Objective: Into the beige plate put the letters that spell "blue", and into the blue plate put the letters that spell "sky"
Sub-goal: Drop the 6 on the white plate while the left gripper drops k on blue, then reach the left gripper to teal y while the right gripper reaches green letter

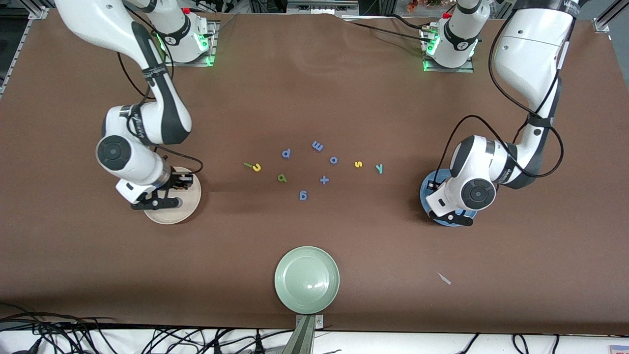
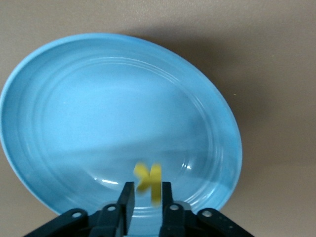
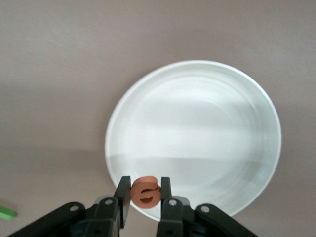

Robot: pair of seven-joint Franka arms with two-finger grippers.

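The right gripper (image 3: 145, 191) is held over the rim of the beige plate (image 1: 186, 209), toward the right arm's end of the table (image 1: 314, 88). An orange e (image 3: 146, 192) is pinched upright between its narrow jaws.

The left gripper (image 2: 146, 198) is held over the blue plate (image 2: 123, 98), toward the left arm's end of the table. A yellow k (image 2: 149, 178) is seen blurred at the gripper's tip, above the plate's floor; whether it is gripped cannot be told.

The remaining letters are scattered on the table between the two plates. A yellow u (image 1: 256, 167) lies touching a thin green l (image 1: 248, 165), and a green a (image 1: 281, 178) lies near them, slightly nearer the front camera. A yellow s (image 1: 358, 164) and a teal y (image 1: 379, 168) lie side by side toward the blue plate. Blue letters (image 1: 317, 146) and a blue plus sign (image 1: 324, 180) are spread among them. A pale green plate (image 1: 307, 279) sits at the table's near edge, well apart from the letters.
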